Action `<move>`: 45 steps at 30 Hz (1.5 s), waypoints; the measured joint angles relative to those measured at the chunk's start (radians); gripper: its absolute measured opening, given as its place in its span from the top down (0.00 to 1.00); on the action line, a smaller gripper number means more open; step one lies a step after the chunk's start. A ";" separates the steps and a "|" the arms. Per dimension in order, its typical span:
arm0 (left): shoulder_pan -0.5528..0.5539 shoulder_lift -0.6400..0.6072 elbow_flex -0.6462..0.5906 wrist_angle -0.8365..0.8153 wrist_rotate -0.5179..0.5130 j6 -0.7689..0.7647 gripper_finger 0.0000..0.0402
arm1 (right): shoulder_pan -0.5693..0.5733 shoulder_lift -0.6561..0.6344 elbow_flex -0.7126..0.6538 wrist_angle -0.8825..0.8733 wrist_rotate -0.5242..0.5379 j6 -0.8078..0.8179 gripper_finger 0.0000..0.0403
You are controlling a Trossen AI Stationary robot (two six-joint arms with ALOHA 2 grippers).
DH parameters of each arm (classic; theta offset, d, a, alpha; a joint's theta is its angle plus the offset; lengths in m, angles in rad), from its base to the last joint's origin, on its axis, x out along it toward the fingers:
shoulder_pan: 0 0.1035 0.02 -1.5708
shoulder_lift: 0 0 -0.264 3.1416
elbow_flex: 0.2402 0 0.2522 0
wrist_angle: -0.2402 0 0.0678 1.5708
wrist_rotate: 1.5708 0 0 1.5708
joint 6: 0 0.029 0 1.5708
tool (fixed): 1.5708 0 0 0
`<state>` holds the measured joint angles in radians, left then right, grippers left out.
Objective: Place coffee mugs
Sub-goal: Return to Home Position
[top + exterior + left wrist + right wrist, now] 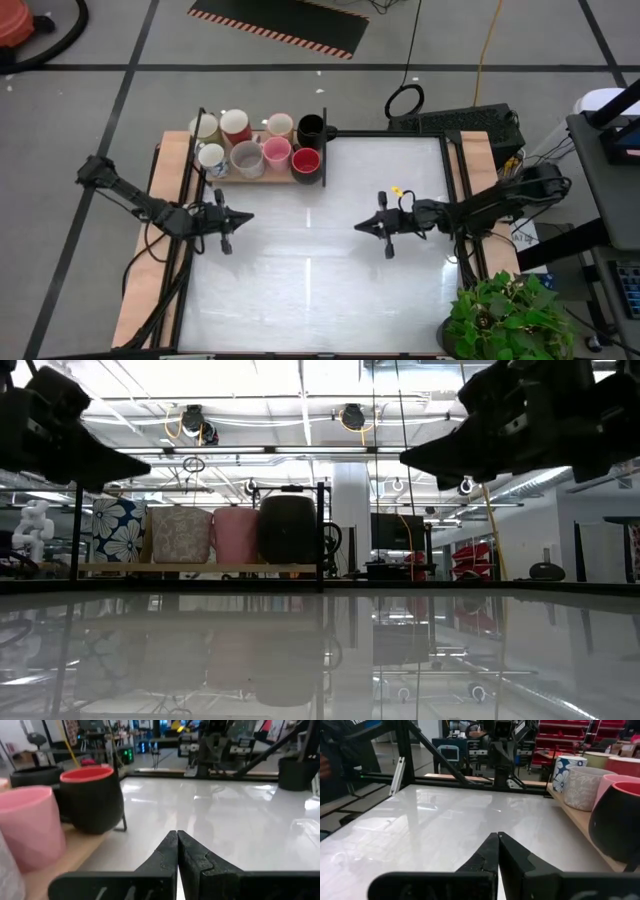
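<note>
Nearest: left gripper (177, 834) and right gripper (498, 836), dark fingers pressed together on nothing, tips facing each other above the middle of the glossy white table (330, 270). Both still moving, though without anything to carry. Farther back, on the low wooden shelf (75, 855) at the far left corner: eight small round handled mugs (247, 157), white through pink and red to black, packed in two rows. Looks finished.

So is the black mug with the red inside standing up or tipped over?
Standing up. The black mug opens upward and sits flat on the wooden shelf.
</note>
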<state>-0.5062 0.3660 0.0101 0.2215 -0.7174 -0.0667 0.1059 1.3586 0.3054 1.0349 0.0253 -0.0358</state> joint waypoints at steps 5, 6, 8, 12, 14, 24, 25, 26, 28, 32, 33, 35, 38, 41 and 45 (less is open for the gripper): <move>0.023 0.000 0.000 -0.080 0.002 -0.073 0.99 | -0.012 0.084 0.000 0.083 0.001 -0.020 1.00; 0.026 0.000 0.000 -0.089 0.002 -0.081 0.99 | -0.015 0.099 0.000 0.096 0.001 -0.021 1.00; 0.031 0.000 0.000 -0.091 0.002 -0.093 0.99 | -0.016 0.125 0.000 0.120 0.002 -0.021 1.00; 0.031 0.000 0.000 -0.091 -0.010 -0.090 0.99 | -0.016 0.163 0.000 0.149 0.003 -0.027 1.00; 0.031 0.000 0.000 -0.091 -0.013 -0.093 0.99 | -0.016 0.164 -0.002 0.140 0.003 -0.031 1.00; 0.031 0.000 0.000 -0.126 -0.052 -0.141 0.99 | -0.015 0.165 -0.230 0.461 0.025 -0.063 1.00; 0.031 0.000 0.000 -0.137 -0.074 -0.147 0.99 | -0.015 0.165 -0.258 0.508 0.024 -0.065 1.00; 0.031 0.000 0.000 -0.145 -0.094 -0.153 0.99 | -0.015 0.166 -0.287 0.536 0.024 -0.063 1.00; 0.031 0.000 0.000 -0.149 -0.124 -0.153 0.99 | -0.015 0.153 -0.291 0.502 0.025 -0.056 1.00; 0.031 0.000 0.000 -0.150 -0.142 -0.138 0.99 | -0.015 0.145 -0.291 0.410 0.026 -0.028 1.00; 0.031 0.000 0.000 -0.150 -0.143 -0.138 0.99 | -0.015 0.146 -0.291 0.388 0.026 -0.024 1.00; 0.031 0.000 0.000 -0.151 -0.144 -0.147 0.99 | -0.015 0.146 -0.291 0.379 0.026 -0.022 1.00; 0.031 -0.001 0.000 -0.151 -0.143 -0.149 0.99 | -0.015 0.145 -0.291 0.374 0.026 -0.031 1.00; 0.031 -0.001 0.000 -0.147 -0.143 -0.146 0.99 | -0.015 0.145 -0.291 0.374 0.030 -0.043 1.00; 0.031 -0.001 0.000 -0.142 -0.143 -0.130 0.99 | -0.015 0.145 -0.291 0.375 0.033 -0.056 1.00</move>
<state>-0.4751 0.3649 0.0101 0.0792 -0.8608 -0.1963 0.0914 1.5036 0.0139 1.4097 0.0580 -0.0921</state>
